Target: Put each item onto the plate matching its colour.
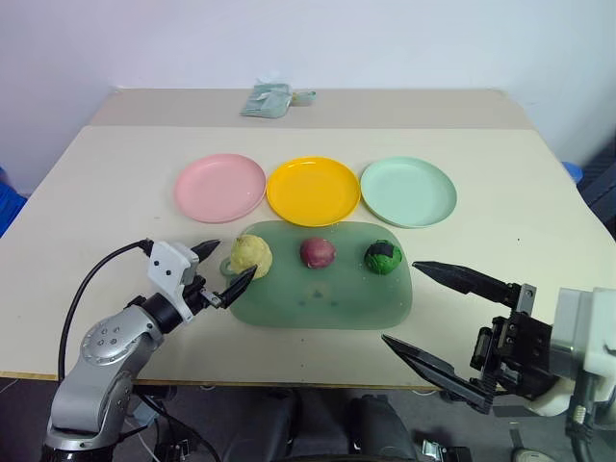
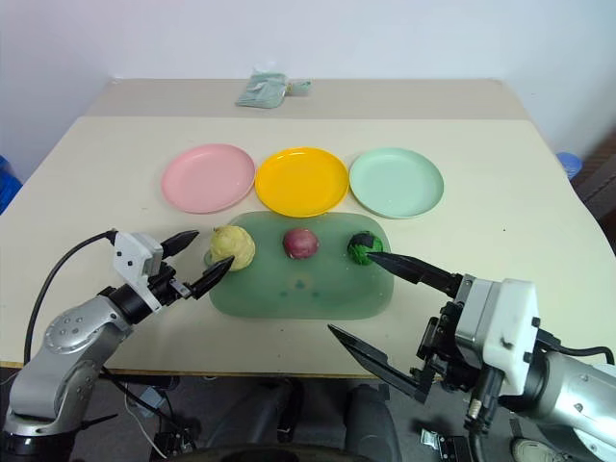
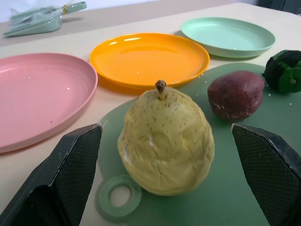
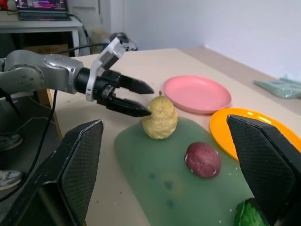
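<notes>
Jaws first: the left gripper (image 1: 225, 265) has its two black fingers spread wide apart, pointed level at the yellow toy pear (image 1: 251, 255), one fingertip just short of it on either side, nothing gripped. From the left wrist view the pear (image 3: 165, 141) stands upright between the two dark pads (image 3: 77, 160), stem up, with clear space on both sides. Over on the right, the right gripper (image 1: 416, 303) is also gaping wide, empty, hanging off the near right corner of the table (image 1: 87, 212), its upper finger reaching in toward the green tray's right end, near the green item.

Now the line-up. All three items sit on the translucent green tray (image 1: 327, 308), in a row along its far side: the pear at the left end, the maroon item (image 1: 318, 252) in the middle, the dark green item with black patches (image 1: 383, 257) at the right end. They stand apart from one another, none touching.

Beyond the tray, three plates in a row, all bare: the pink plate (image 1: 219, 187) on the left, the yellow plate (image 1: 313, 191) in the centre, the mint green plate (image 1: 408, 192) on the right. The yellow plate's near rim sits just beside the tray's far edge, pink and yellow nearly touching.

At the far edge of the table lies a pale green packet (image 1: 270, 99), well apart from everything else.
</notes>
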Robot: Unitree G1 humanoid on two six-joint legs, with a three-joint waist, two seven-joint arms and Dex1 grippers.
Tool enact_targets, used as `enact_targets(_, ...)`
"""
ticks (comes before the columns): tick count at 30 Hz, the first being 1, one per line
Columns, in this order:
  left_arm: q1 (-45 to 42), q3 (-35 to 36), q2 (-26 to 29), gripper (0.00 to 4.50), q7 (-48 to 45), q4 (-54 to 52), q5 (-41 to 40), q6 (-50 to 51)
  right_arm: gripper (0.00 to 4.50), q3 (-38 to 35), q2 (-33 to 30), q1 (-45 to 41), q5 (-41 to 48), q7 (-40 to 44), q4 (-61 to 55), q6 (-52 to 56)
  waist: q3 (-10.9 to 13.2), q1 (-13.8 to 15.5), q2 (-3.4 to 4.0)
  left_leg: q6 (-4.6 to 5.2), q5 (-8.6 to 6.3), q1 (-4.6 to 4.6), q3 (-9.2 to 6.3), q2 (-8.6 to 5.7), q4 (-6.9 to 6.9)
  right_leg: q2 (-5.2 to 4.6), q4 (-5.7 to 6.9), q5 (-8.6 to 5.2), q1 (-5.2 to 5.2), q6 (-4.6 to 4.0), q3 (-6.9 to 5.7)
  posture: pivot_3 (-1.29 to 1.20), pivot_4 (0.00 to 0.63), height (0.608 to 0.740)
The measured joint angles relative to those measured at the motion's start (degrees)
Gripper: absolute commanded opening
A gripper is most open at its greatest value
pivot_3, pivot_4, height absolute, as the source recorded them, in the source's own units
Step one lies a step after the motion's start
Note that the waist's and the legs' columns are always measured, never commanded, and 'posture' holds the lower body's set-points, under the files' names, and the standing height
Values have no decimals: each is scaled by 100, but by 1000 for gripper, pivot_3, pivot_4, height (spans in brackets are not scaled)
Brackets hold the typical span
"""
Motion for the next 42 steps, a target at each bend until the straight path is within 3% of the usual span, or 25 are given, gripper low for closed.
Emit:
enact_targets(7,-12,-66,-63,4500,-25,131,69,-201,4285,-64,-120,400,-95,-298,0,-394,0,-1,0,0,0,7,0,0,-2,0,0,0,6,0,0,0,150,740)
enact_targets(11,-9,-82,-182,4500,6,139,75,-292,4285,-483,153,465,199,-479,-9,-355,0,3,-1,1,-1,12,0,0,-2,0,0,0,12,-1,2,0,150,740)
enact_targets(12,43,-43,-218,4500,28,133,74,-348,4285,-429,261,30,274,-583,70,-210,-1,3,-14,1,-1,22,0,0,-7,1,0,0,15,-1,3,0,150,740)
enact_targets(13,0,25,-252,4500,79,221,75,-374,4285,513,811,-1880,-31,-595,594,259,10,-84,-84,-7,-1,77,17,20,-36,17,-14,1,37,-29,7,0,150,740)
enact_targets(15,-163,97,-420,4500,235,376,80,-396,4285,2122,2794,-5072,-949,-606,2623,903,9,-265,-150,-35,-18,130,32,100,-17,64,-104,61,161,-53,-22,0,150,740)
enact_targets(17,-473,84,-509,4500,376,432,88,-394,4285,2869,3719,-6170,-1681,-807,4277,1417,23,-319,-63,-36,-21,123,19,126,-47,95,-179,61,191,-38,-28,0,150,740)
enact_targets(18,-614,145,-504,4500,458,448,93,-400,4285,2983,3908,-6237,-1866,-911,4693,1542,30,-264,-37,-36,-17,95,29,120,-48,92,-150,73,114,-52,-14,0,150,740)
enact_targets(19,-744,280,-501,4500,567,547,102,-401,4285,2993,4081,-6281,-2085,-999,5135,1624,23,-154,-12,-61,14,53,53,115,-17,84,-36,68,42,-20,5,0,150,740)
enact_targets(22,-1080,500,-427,4500,684,951,119,-378,4285,2567,4054,-6503,-2377,-907,5590,1638,12,2,14,-100,43,-61,68,105,-12,74,98,39,-111,-22,32,0,150,740)
enact_targets(27,-1393,517,-420,4500,663,1158,121,-369,4285,1990,4027,-6572,-2621,-492,5659,1591,12,-104,13,-101,42,-64,72,105,-20,76,70,39,-102,-24,34,0,150,740)
enact_targets(34,-1382,384,-437,4500,660,1161,131,-369,4285,1842,4310,-6577,-2925,-383,5659,1639,13,-174,14,-97,72,-5,73,112,-14,88,93,59,-65,-54,52,0,150,740)
enact_targets(42,-1377,356,-435,4500,669,1149,131,-347,4285,1749,4524,-6671,-3129,-262,5659,1732,12,-172,14,-118,84,-10,74,113,-25,89,99,62,-80,-55,54,0,150,740)
